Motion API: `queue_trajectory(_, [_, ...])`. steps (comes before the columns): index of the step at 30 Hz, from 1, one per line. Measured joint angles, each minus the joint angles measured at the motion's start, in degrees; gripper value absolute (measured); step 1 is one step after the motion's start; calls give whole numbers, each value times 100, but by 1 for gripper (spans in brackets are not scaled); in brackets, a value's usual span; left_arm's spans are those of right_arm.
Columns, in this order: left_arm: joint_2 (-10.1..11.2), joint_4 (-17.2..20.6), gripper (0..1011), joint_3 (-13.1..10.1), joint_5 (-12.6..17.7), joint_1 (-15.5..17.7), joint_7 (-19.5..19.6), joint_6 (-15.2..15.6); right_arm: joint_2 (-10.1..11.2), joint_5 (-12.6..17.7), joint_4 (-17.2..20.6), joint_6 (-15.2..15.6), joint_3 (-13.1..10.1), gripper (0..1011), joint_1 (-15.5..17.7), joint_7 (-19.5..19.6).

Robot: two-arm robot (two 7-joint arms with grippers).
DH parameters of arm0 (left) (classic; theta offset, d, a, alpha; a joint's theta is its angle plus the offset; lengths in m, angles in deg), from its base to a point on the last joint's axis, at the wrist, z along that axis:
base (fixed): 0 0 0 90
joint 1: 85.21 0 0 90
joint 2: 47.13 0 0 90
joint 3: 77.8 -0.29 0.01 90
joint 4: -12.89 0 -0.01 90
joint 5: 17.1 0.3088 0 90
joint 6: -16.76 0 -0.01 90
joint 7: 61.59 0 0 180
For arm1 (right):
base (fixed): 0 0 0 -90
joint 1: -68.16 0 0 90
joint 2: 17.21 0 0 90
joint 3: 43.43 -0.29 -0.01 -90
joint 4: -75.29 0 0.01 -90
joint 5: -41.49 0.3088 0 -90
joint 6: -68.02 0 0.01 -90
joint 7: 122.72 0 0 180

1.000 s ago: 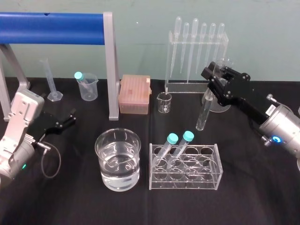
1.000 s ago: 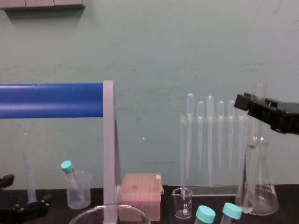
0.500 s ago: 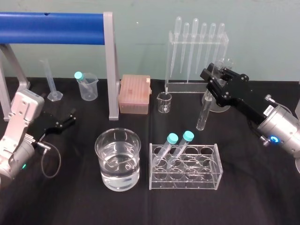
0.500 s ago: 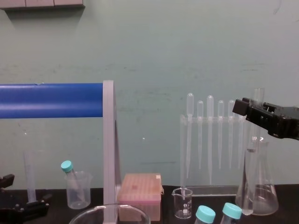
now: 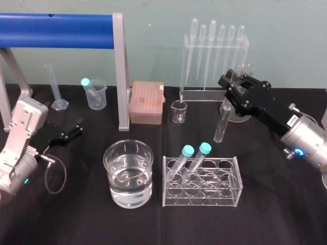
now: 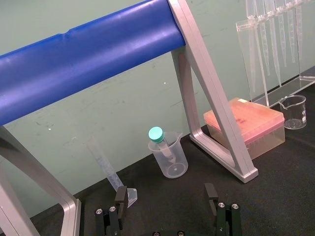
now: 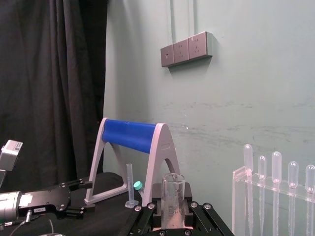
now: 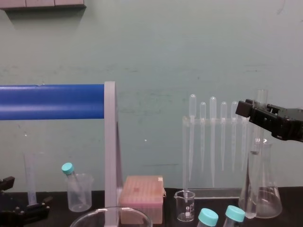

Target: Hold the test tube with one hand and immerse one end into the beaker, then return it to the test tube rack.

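Observation:
My right gripper is shut on the upper part of the test tube, a slim clear glass tube hanging nearly upright above the table, behind the test tube rack. In the right wrist view its flared rim stands between the fingers. From the chest, the test tube passes in front of the conical flask, below the right gripper. The beaker, wide and holding water, stands left of the rack. My left gripper rests open at the far left, low over the table.
Two teal-capped tubes lean in the rack. At the back stand a pipette stand, a conical flask, a tiny glass beaker, a pink tip box, a plastic beaker and a blue roller frame.
My right gripper has sunk slightly with the test tube in it. The left arm has not moved.

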Motion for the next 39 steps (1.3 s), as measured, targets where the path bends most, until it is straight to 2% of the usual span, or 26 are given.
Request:
queue_trajectory(32, [0,0,1000,0,0,0,0,0,-2,8,5,5,0,231,-8,-6])
queue_trajectory(39, [0,0,1000,0,0,0,0,0,-118,121,-103,-22,76,230,-303,-358])
